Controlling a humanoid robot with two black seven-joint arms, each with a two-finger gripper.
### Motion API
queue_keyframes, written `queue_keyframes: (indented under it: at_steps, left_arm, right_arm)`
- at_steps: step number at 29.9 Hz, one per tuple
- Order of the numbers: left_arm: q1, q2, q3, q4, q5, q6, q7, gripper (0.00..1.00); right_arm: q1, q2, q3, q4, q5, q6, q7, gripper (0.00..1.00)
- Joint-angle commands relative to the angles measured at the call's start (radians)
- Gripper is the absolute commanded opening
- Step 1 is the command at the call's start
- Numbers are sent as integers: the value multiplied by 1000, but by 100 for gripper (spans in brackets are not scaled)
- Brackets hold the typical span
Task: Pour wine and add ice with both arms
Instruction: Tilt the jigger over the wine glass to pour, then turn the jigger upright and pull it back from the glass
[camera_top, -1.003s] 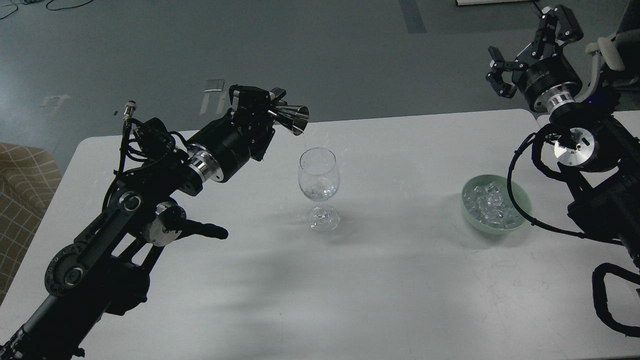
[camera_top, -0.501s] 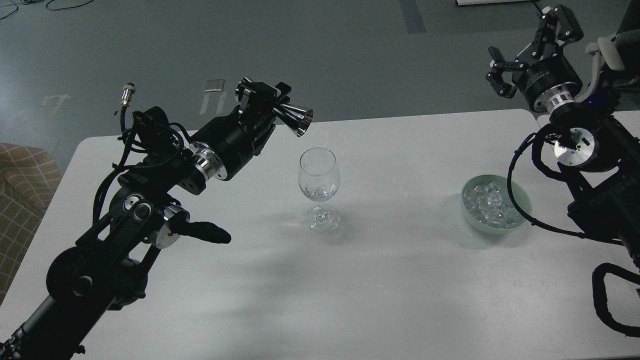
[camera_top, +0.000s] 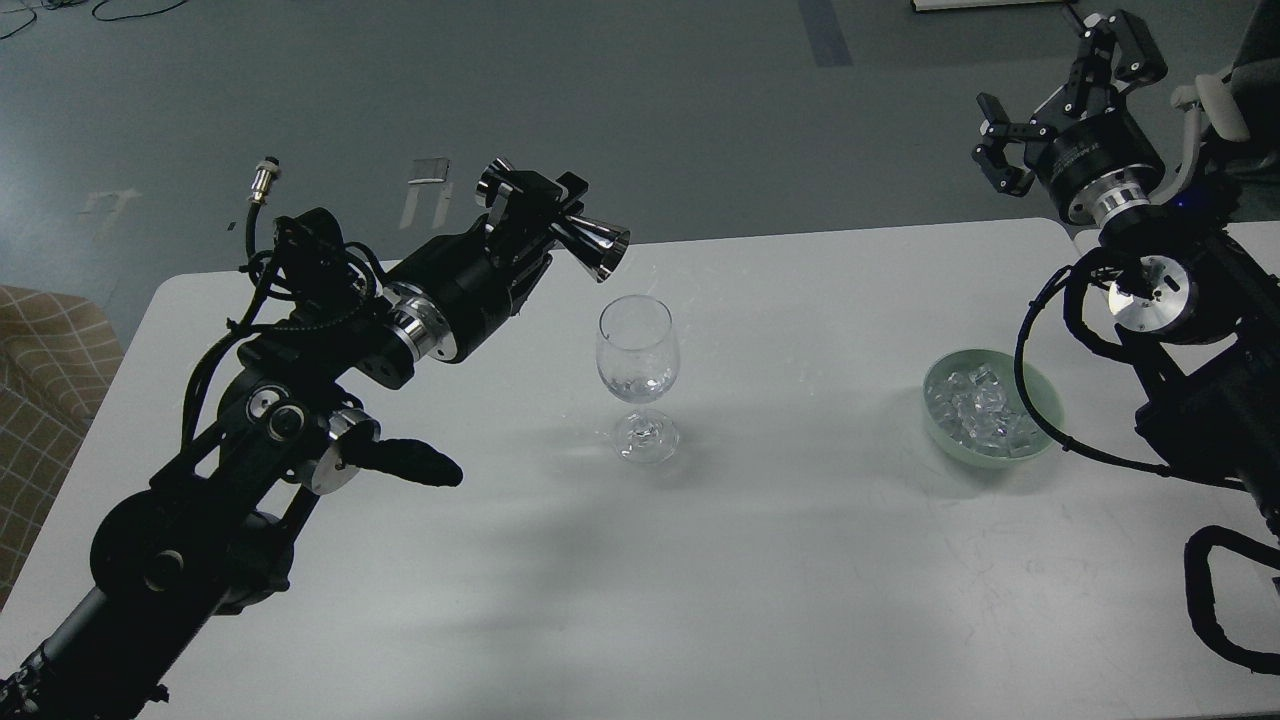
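A clear stemmed wine glass (camera_top: 638, 375) stands upright mid-table with a little clear liquid at the bottom. My left gripper (camera_top: 545, 215) is shut on a silver metal jigger (camera_top: 590, 241), held tilted on its side up and left of the glass rim, its mouth facing right. Clear ice cubes (camera_top: 975, 408) fill a pale green bowl (camera_top: 1040, 395) on the right of the table. My right gripper (camera_top: 1055, 85) is open and empty, raised high beyond the table's far right corner, well above the bowl.
The white table (camera_top: 780, 560) ends at a far edge just behind the glass. A checked seat (camera_top: 45, 370) stands off the left edge. A second white surface (camera_top: 1255, 240) and a chair lie behind my right arm.
My left gripper has tipped the jigger's mouth further down, keeping it tilted near the glass; the drip from its lip has stopped. The right arm has not moved.
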Motion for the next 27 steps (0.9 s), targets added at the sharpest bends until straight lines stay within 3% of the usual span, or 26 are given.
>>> queue_keyframes:
  at_steps: [1, 4, 9, 18, 20, 22, 27]
  left_arm:
    - [0, -8, -67, 0, -195, 24, 54, 10]
    - [0, -9, -136, 2, -344, 79, 97, 10]
    - [0, -2, -222, 2, -537, 169, 124, 10]
    - [-2, -17, -391, 5, -835, 349, 119, 11]
    - [-2, -40, -443, 8, -881, 395, 93, 11]
    - [0, -54, -515, 14, -929, 467, 30, 11]
    - [32, -71, -580, 15, -1032, 515, -58, 12]
  right_arm:
    - [0, 0, 0, 0, 0, 0, 0, 100]
    - [0, 0, 0, 0, 0, 0, 0, 100]
    - [0, 2, -2, 0, 0, 0, 0, 100]
    - [0, 2, -3, 0, -1, -2, -2, 100]
    - [0, 2, -3, 0, -1, -2, -2, 100]
    - [0, 2, -5, 0, -1, -5, -2, 100]
    - [0, 6, -6, 0, -1, -9, -2, 100]
